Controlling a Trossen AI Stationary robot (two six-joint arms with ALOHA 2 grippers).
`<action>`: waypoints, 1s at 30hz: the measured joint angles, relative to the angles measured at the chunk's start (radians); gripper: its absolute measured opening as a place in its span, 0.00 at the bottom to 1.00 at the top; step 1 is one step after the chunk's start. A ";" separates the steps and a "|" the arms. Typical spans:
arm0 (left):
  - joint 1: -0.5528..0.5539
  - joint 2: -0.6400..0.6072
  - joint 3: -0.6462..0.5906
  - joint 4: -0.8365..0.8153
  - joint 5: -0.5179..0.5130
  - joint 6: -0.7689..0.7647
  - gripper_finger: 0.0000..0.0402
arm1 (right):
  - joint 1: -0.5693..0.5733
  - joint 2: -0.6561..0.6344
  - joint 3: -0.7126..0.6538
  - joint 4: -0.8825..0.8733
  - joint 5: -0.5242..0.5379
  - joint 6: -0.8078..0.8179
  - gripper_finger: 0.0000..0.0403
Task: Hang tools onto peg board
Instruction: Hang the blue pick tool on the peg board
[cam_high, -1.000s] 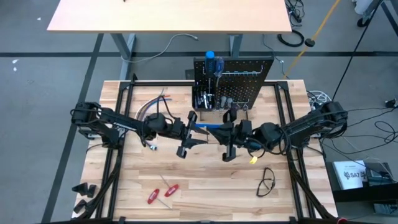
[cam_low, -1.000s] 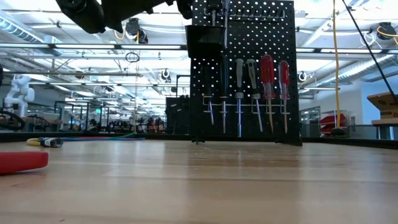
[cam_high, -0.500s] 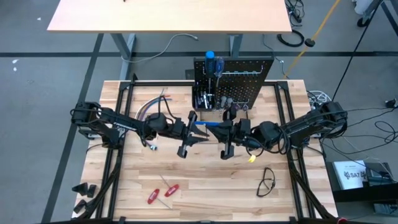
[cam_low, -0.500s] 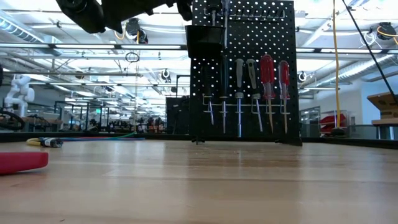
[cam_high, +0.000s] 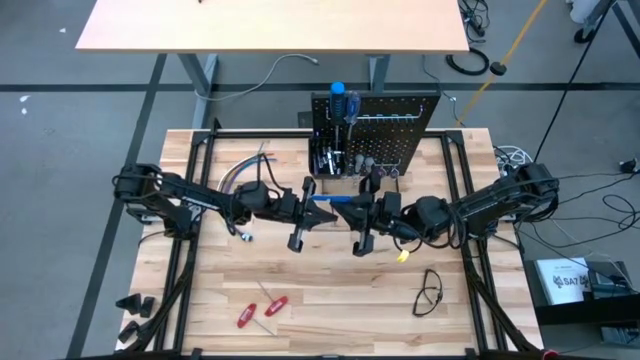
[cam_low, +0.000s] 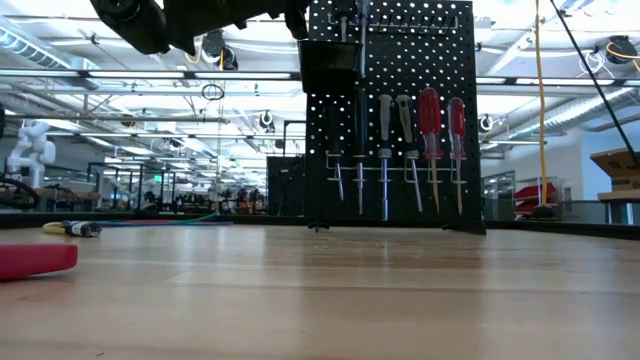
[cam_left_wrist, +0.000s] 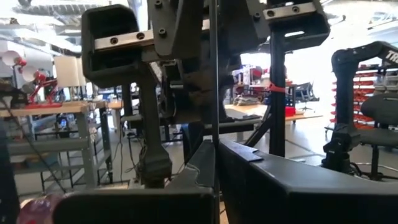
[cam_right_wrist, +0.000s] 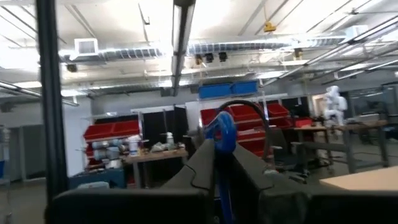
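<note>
Now that my left gripper (cam_high: 303, 212) has pinched shut on the thin shaft of the blue T-handle hex key, where a second ago its fingers stood wide, I have the tool held from both ends in the air just in front of the peg board (cam_high: 375, 125). My right gripper (cam_high: 361, 216) holds the blue handle (cam_right_wrist: 222, 130), and I judge its grip is easing, so this looks like a handover to the left arm. The handle lies level, its long axis running across the table between the two grippers, the shaft upright between my left fingers. On the table near me two red T-handle hex keys wait unhung.
</note>
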 joint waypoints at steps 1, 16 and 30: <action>0.000 -0.004 0.000 -0.009 -0.003 -0.003 0.01 | 0.000 -0.001 0.000 -0.009 0.010 -0.010 0.09; 0.086 -0.139 0.032 -0.160 -0.064 -0.044 0.00 | 0.082 -0.314 0.000 -0.693 0.135 0.034 0.43; 0.158 0.098 0.507 -0.579 -0.001 -0.032 0.00 | 0.171 -0.516 -0.072 -0.927 0.390 -0.070 0.37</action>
